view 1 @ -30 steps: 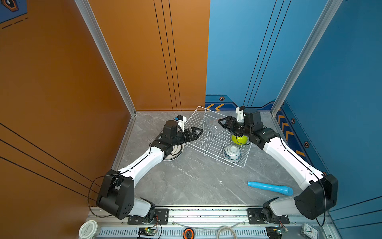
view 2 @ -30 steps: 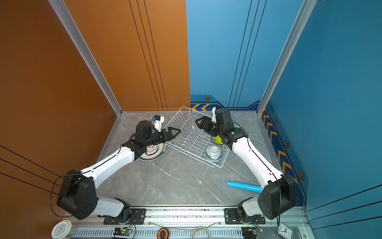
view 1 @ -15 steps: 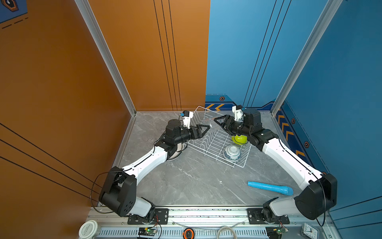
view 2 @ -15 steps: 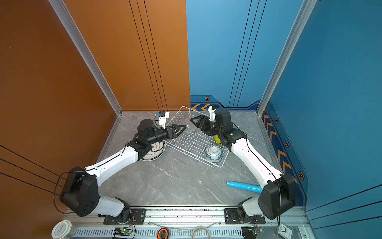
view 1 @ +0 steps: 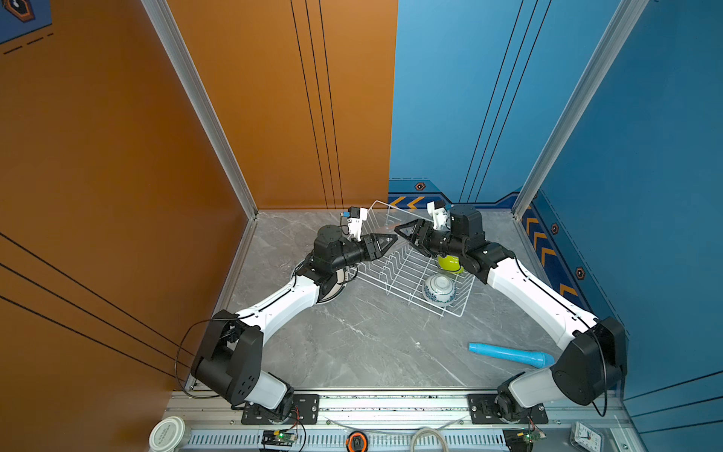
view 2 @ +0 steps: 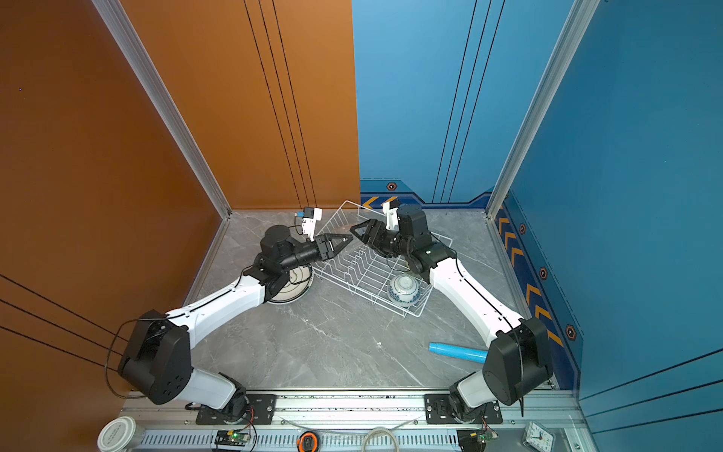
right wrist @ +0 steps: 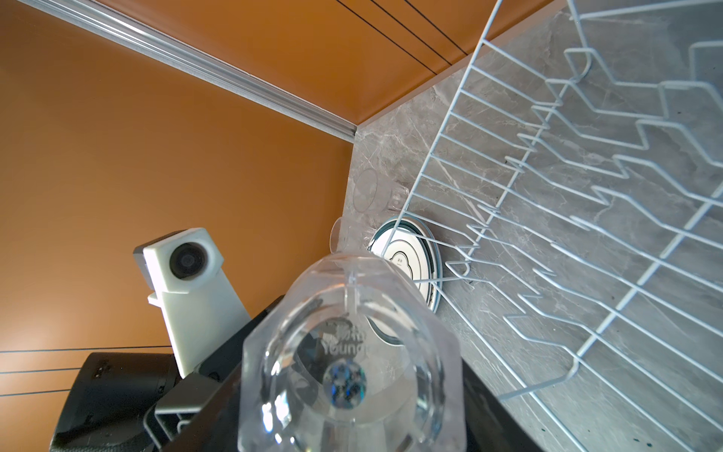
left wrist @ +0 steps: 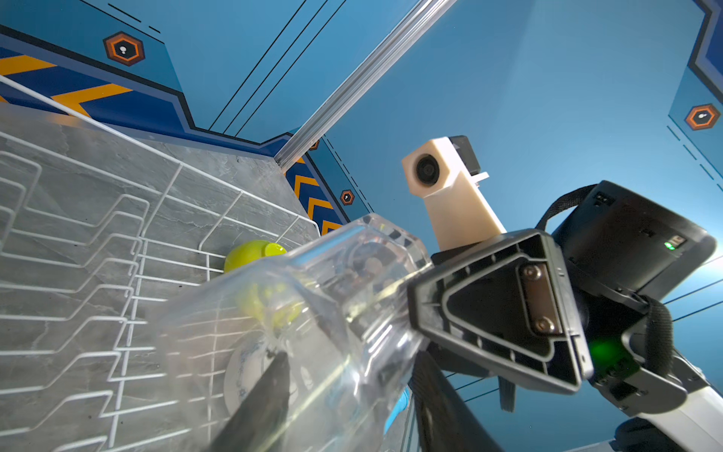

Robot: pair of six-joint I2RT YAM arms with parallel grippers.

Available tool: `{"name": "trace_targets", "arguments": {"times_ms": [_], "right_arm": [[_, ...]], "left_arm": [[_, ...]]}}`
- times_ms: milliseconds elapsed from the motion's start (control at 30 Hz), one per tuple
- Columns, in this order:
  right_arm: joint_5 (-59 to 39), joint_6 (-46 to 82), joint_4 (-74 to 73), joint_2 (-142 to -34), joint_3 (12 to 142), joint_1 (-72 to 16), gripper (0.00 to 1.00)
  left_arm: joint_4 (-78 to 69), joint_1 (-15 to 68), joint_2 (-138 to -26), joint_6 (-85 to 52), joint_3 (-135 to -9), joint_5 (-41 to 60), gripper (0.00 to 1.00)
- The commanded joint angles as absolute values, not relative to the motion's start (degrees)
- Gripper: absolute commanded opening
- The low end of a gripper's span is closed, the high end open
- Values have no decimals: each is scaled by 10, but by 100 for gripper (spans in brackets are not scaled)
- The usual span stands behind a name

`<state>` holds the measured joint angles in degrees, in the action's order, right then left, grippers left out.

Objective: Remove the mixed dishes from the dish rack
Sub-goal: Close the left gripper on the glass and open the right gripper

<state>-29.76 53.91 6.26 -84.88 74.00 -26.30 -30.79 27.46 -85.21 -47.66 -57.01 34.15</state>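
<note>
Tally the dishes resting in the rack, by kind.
Bowls: 2 (green bowl, patterned bowl)
Plates: 0
Cups: 0 (the cup is held up in the right pincer)
Total: 2 in the rack

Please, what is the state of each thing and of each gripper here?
clear glass cup: sideways in the air above the dish rack
right gripper: shut on the cup
left gripper: at the cup, grip unclear
patterned bowl: upside down in the rack
lime-green bowl: tipped over in the rack
plate: flat on the table
blue tube: lying on the table
</note>
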Motion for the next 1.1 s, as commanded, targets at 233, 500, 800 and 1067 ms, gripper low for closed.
{"name": "trace_targets", "arguments": {"times_ms": [233, 500, 800, 1067], "right_arm": [[-343, 567, 13, -867, 736, -276, 41], [-331, 557, 23, -858, 739, -278, 48], [-309, 555, 31, -842, 727, -268, 74], [-286, 536, 51, -829, 723, -263, 96]], "left_arm": [[-348, 271, -854, -488, -585, 350, 13], [-348, 260, -852, -498, -575, 339, 1], [-347, 236, -852, -530, -564, 334, 0], [-316, 230, -853, -526, -570, 332, 0]]}}
